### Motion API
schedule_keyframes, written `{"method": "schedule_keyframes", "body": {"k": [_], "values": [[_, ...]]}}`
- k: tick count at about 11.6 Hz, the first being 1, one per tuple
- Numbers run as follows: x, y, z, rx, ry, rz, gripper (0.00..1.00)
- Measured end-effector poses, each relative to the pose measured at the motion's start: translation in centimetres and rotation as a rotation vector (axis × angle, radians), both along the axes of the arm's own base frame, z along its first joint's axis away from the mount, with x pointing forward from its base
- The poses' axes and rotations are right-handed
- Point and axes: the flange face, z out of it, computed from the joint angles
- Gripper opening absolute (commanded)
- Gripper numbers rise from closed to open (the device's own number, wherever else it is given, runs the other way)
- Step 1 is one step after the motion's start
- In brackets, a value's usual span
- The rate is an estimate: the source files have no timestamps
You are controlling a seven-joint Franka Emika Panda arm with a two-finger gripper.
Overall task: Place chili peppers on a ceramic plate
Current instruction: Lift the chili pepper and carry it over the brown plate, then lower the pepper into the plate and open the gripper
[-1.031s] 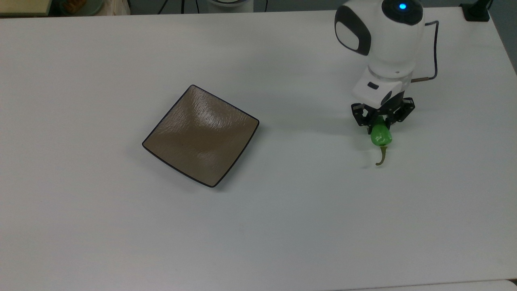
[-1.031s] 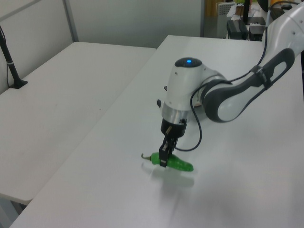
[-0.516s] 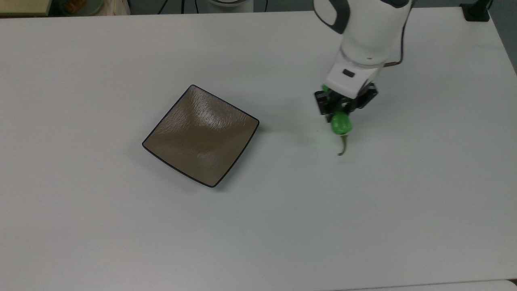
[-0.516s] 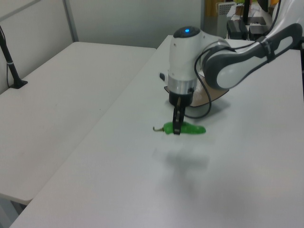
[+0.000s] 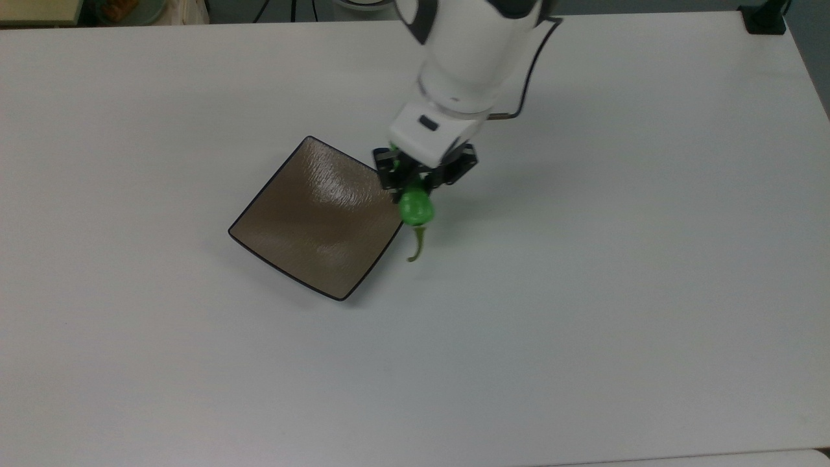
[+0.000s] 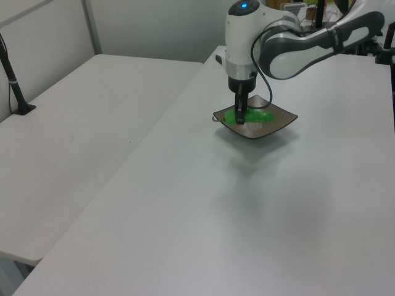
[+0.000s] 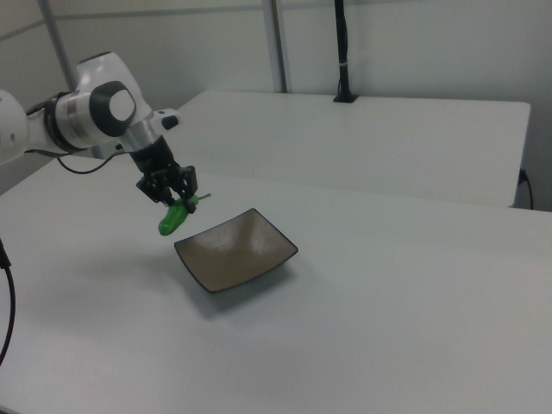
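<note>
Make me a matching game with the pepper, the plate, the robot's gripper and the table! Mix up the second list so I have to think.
Things:
1. chili pepper
2. ceramic plate
3. gripper
4. table

Descriptions:
A. brown, square, nothing lying in it
B. white, wide and flat
C. bright green, held up in the air
D. black fingers closed around something

Pairs: 1-C, 2-A, 3-D, 4-B

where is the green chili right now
The chili hangs in the gripper, off the table, at the plate's right edge in the top view.
</note>
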Motion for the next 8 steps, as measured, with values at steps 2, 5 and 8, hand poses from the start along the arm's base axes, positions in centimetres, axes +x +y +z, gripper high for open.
{"method": "schedule_keyframes", "body": {"k": [2,5,8], "values": [[0.8,-3.5,-0.1,-0.023,0.011,-0.008,0.66],[1.3,-6.0,-0.4,-0.029,0.010,-0.025,1.00],[1.2,-6.1,-0.7,-0.031,0.015,-0.026,1.00]]}}
